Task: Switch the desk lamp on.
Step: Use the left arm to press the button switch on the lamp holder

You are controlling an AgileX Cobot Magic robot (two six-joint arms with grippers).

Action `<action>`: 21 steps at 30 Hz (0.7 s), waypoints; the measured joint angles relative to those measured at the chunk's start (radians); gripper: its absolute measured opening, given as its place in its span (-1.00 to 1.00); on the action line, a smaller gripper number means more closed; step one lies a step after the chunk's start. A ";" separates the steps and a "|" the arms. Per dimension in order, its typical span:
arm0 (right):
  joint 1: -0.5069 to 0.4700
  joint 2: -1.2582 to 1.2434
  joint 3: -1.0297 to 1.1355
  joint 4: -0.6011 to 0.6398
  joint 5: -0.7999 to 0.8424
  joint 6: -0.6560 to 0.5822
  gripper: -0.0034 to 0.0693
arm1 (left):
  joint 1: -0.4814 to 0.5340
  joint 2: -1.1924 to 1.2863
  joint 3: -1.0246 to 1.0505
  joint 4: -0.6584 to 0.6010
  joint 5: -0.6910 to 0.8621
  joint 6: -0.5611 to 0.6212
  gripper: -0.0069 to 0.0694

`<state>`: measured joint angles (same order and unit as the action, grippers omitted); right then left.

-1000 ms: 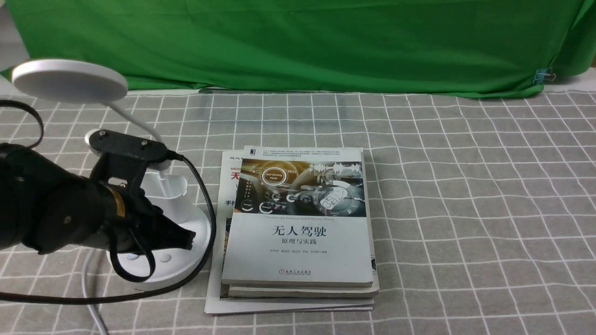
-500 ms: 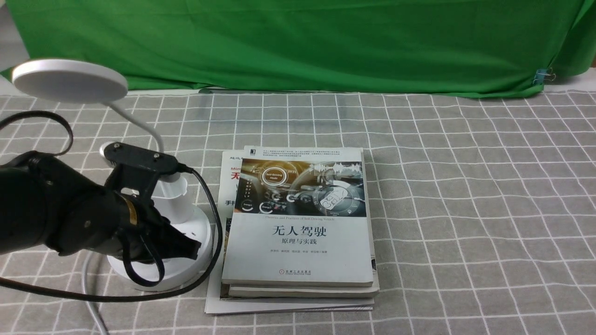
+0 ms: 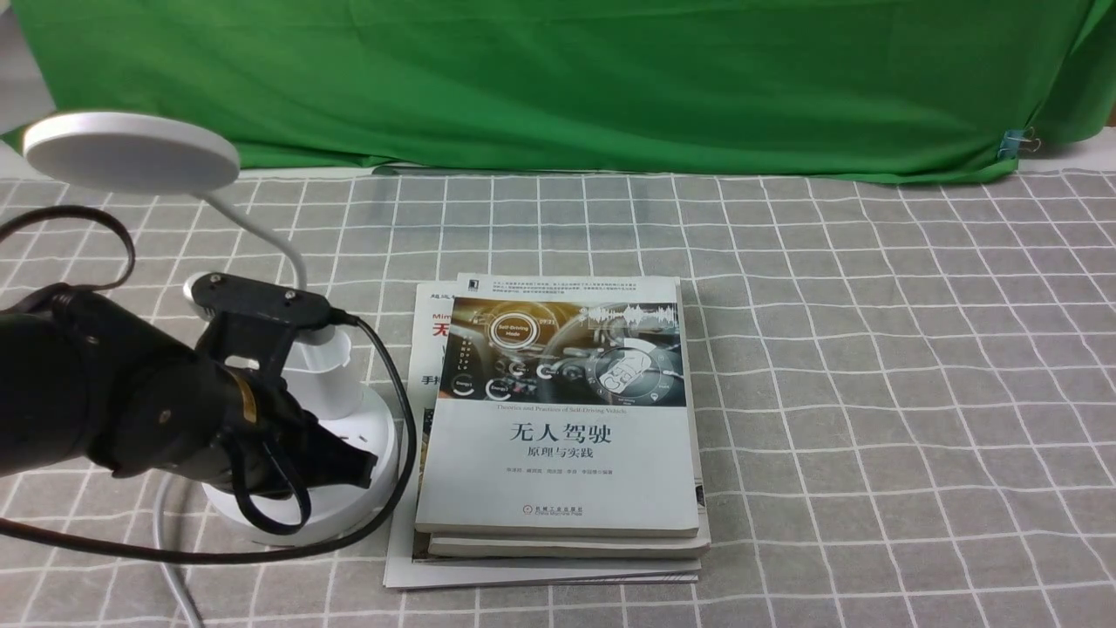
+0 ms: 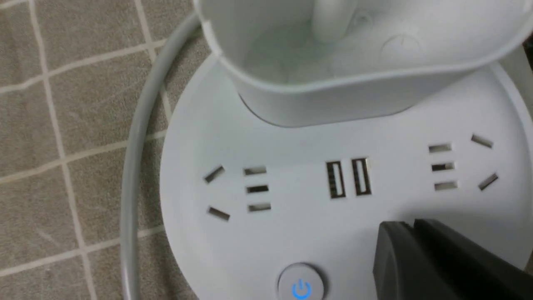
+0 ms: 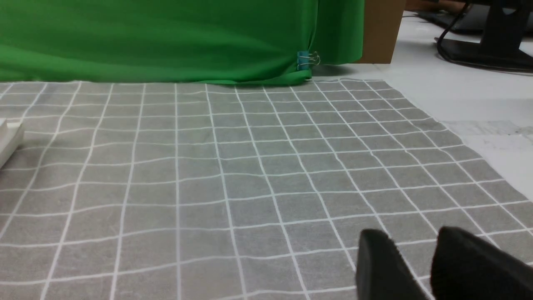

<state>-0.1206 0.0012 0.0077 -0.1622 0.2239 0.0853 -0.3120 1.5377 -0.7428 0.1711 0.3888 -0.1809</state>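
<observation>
The white desk lamp (image 3: 131,150) stands at the left, its disc head high on a thin neck above a cup (image 3: 327,366) and round base (image 3: 370,419). My left gripper (image 3: 362,467) is shut with nothing in it, its tips low over the front of the base. In the left wrist view the shut gripper (image 4: 410,227) sits on or just over the base (image 4: 291,233), beside a round button (image 4: 300,285) with a blue power symbol. My right gripper (image 5: 410,250) is open over bare cloth, far from the lamp. Whether the head is lit cannot be seen.
A stack of books (image 3: 558,419) lies right beside the lamp base. The lamp's grey cord (image 3: 170,541) runs toward the table's front edge. A green cloth (image 3: 558,78) hangs along the back. The checked tablecloth (image 3: 872,392) stretches to the right.
My left gripper has dropped onto the front of the lamp base; in the last half second it hardly moved.
</observation>
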 joint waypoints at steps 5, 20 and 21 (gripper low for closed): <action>0.000 0.000 0.000 0.000 0.000 0.000 -0.23 | 0.000 0.000 0.000 -0.019 0.000 0.005 -0.77; 0.000 0.000 0.000 0.000 0.000 0.000 -0.23 | 0.000 0.000 0.003 -0.025 0.013 0.016 -0.77; 0.000 0.000 0.000 0.000 0.000 0.000 -0.23 | 0.000 0.000 0.008 -0.025 0.006 0.016 -0.77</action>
<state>-0.1206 0.0012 0.0077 -0.1622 0.2239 0.0853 -0.3120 1.5377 -0.7351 0.1459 0.3951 -0.1652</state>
